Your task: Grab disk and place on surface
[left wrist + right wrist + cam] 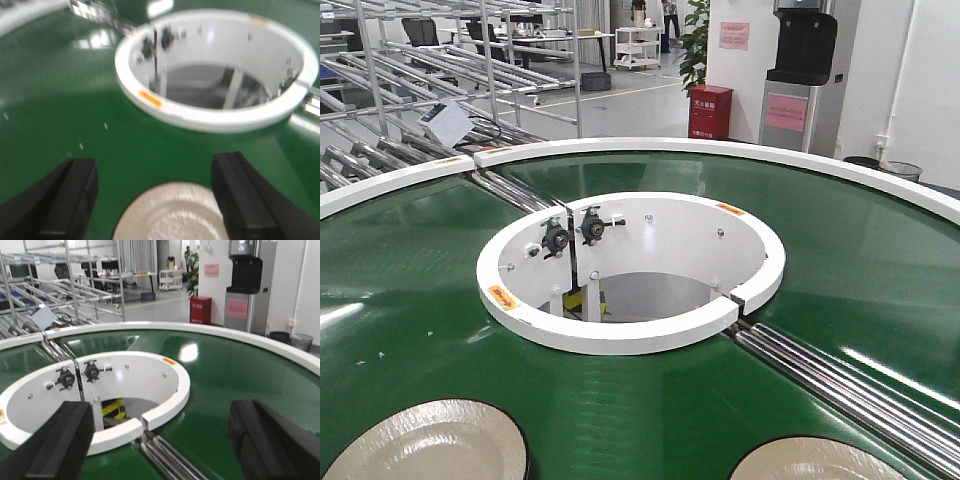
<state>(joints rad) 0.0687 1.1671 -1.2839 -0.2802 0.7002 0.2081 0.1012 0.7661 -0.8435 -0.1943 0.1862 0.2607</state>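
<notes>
disk (170,212) on green conveyor belt (50,100), 6 o'clock of white ring (210,120), between prongs of wide-open left gripper (154,161), ungripped; right gripper (160,410) wide open, empty.

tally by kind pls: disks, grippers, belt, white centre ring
Disks: 2
Grippers: 2, left gripper and right gripper, both open
Green belt: 1
White ring: 1
Total: 6
</notes>
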